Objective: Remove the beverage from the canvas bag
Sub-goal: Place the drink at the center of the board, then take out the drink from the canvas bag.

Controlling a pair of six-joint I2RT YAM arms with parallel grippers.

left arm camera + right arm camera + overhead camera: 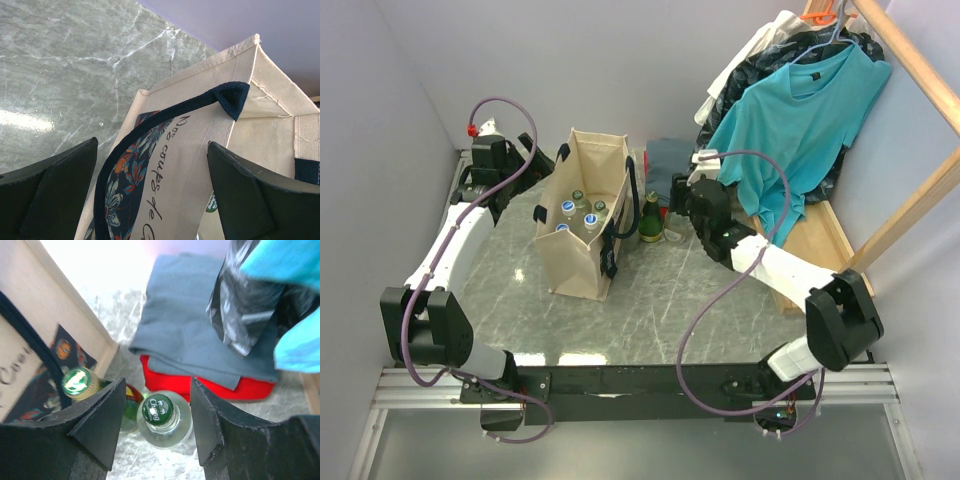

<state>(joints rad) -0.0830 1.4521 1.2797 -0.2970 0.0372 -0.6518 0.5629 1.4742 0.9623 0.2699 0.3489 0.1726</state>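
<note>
Beige canvas with dark strap handles, the bag (582,258) stands upright and open on the grey marbled surface (660,300), between the two arms and nearer the left one. Several capped bottles (578,212) stand inside it. Just beside its right wall, out on the surface, stand two more. A green bottle (79,383) with a green and gold cap is close against the bag, and a clear bottle (163,416) with a green cap is a little further from it. The right gripper (157,387) hangs over the clear bottle with its jaws partly apart, one finger on each side of the bottle's shoulder. The right finger looks close to the glass, but nothing is clamped and it holds nothing. Past the bottles a folded grey cloth (195,335) lies on something red (215,385), and a teal shirt (800,110) hangs at the far right. The left gripper (152,145) is by the bag's far left side, jaws wide apart, with the bag's rim and one strap (200,102) between its fingers. They are not closed on it, and whether they touch the canvas cannot be told
</note>
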